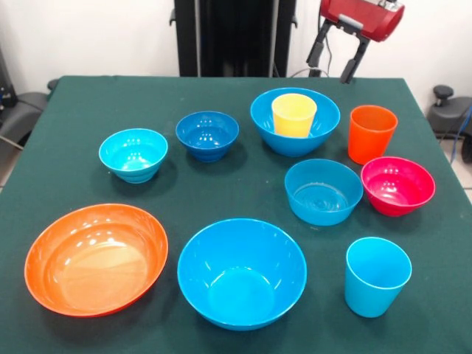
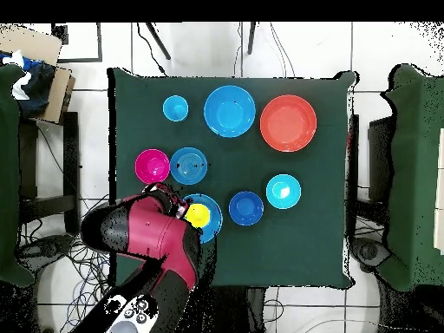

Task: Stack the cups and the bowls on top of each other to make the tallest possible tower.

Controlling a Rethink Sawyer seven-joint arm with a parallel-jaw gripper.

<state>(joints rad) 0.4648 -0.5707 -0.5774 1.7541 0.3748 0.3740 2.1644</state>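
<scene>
My gripper hangs open and empty above the table's far right part, near the orange and yellow cups. The yellow cup stands upright inside a large blue bowl. In front of them sit the medium light blue bowl and the magenta-red bowl. The light blue cup stands at the near right. Another large blue bowl and the wide orange bowl lie along the near edge. The cyan bowl and the dark blue bowl are at the left middle.
In the overhead view the red arm covers the table corner beside the yellow cup and hides the orange cup. All bowls stand mouth up and apart on the green cloth. Chairs and cables surround the table.
</scene>
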